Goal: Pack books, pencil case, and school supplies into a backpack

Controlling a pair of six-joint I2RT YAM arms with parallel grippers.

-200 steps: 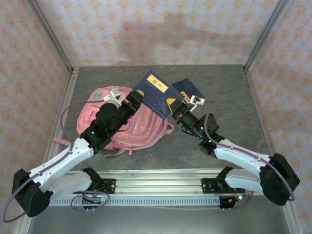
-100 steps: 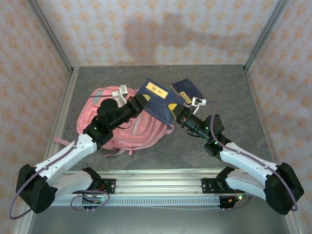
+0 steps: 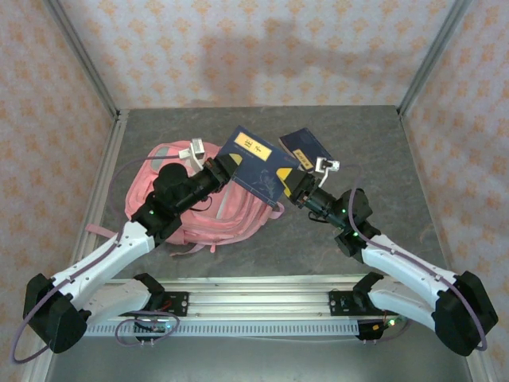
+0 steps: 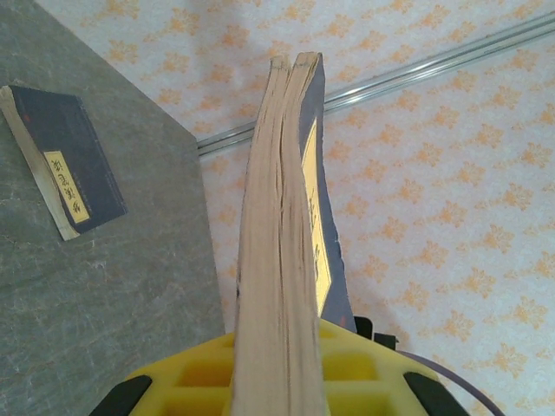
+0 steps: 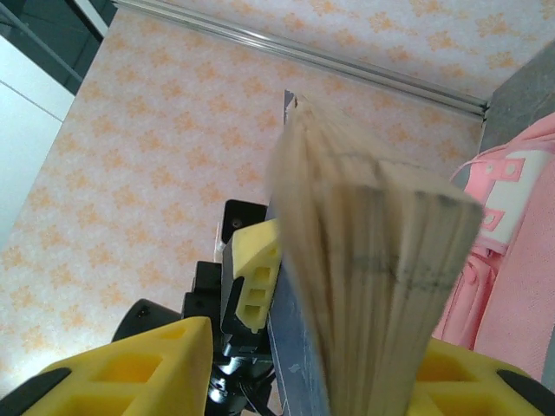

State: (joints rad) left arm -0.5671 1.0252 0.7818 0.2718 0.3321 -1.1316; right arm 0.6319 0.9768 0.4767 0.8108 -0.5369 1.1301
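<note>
A navy book with a yellow label (image 3: 256, 161) hangs tilted above the table, over the right edge of the pink backpack (image 3: 195, 203). My left gripper (image 3: 226, 169) is shut on its left corner; in the left wrist view the page edge (image 4: 279, 225) runs up from between the yellow fingers (image 4: 364, 368). My right gripper (image 3: 293, 188) stands at the book's lower right corner with its jaws open around it. In the right wrist view the left finger (image 5: 130, 368) is clear of the cover (image 5: 299, 364). A second navy book (image 3: 306, 146) lies flat behind.
The backpack lies flat on the grey table (image 3: 374, 151), straps toward the near rail (image 3: 254, 306). Patterned walls and metal posts (image 3: 103, 87) close in the back and sides. The second book (image 4: 65, 156) has bare tabletop around it.
My left gripper has shut on the labelled book's left corner. My right gripper, shut on the book before, has opened its jaws. The book still hangs tilted in about the same place.
</note>
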